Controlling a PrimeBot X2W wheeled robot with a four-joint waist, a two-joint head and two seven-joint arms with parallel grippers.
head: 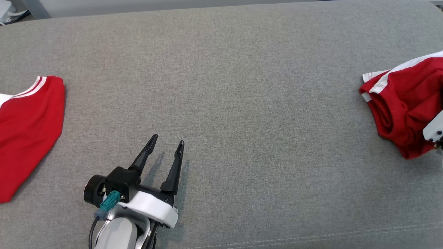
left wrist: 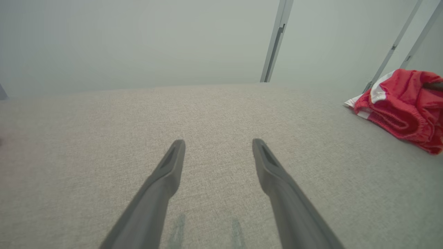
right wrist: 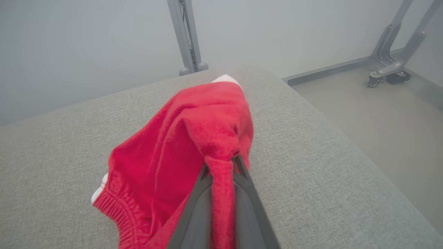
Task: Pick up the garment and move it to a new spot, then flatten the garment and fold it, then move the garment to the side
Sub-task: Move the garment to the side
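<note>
Grey woven upholstery covers the work surface (head: 221,62), which spans the head view from left to right. Metal frame posts (right wrist: 183,34) and a pale wall stand behind its far edge, and bare floor (right wrist: 380,114) lies off its right side.

We record two red pieces of clothing. The garment (head: 401,103), red with white stripes and an elastic waistband, sits bunched at the right edge of the surface, with one part drawn up off the cloth. A second garment (head: 27,128), also red with white trim, lies flat at the left edge, well apart from the first and partly cut off by the frame.

The right gripper (right wrist: 223,162) is clamped on a pinch of the garment; in the right wrist view a red fold runs between its two dark fingers. The left gripper (head: 167,139) hangs low over bare upholstery near the front, left of centre. Its fingers are spread wide and it holds nothing.

We judge the first step to be in hand: the garment is gripped and already carried to a new spot on the right. The next move calls for the right gripper to open and let the garment go at the right edge. Both grippers would then need room to spread the garment flat before folding. The single pinch may let the cloth drag or slip.
</note>
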